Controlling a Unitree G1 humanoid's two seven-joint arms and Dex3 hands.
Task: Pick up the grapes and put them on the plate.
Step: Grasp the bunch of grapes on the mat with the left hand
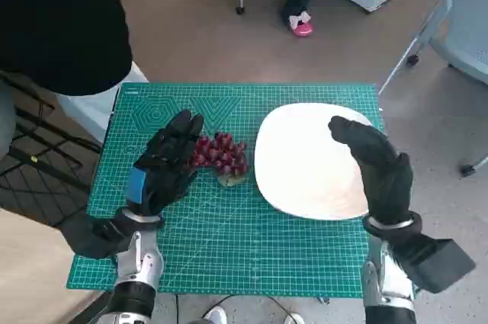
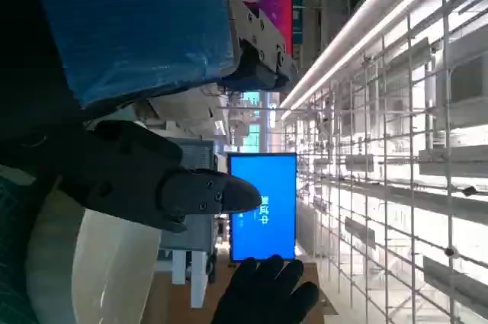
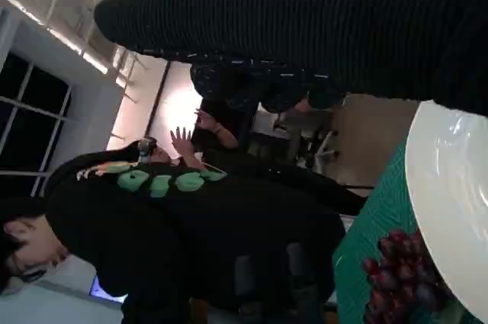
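The two pale forearms are seen rising from the near edge of the picture in the head view, closest to the camera. The grapes (image 1: 222, 156), a dark red bunch, are lying on the green cutting mat (image 1: 229, 240), just beside the white plate (image 1: 305, 179) on its left and not on it. In the right wrist view the grapes (image 3: 396, 274) are shown next to the rim of the plate (image 3: 450, 187), with green mat beneath them.

The left hand (image 1: 164, 164) is placed at the bunch's left side, its black fingers (image 1: 183, 129) held well above the table and not reaching the grapes. The bunch is not gripped: no fruit is seen lifted, and in the left wrist view only the blue-taped back (image 2: 130, 27) and a dark finger are shown, with no grapes visible.

The right hand (image 1: 377, 168), in its black knitted glove, is held above the right part of the plate with its fingers loosely extended and nothing in them. Its fingertips are also caught in the left wrist view (image 2: 267, 290).

The mat is spread over a small table. A person in black (image 3: 191, 240) is seen beyond the table in the right wrist view, and a pink shoe (image 1: 302, 25) is seen on the floor across the table.
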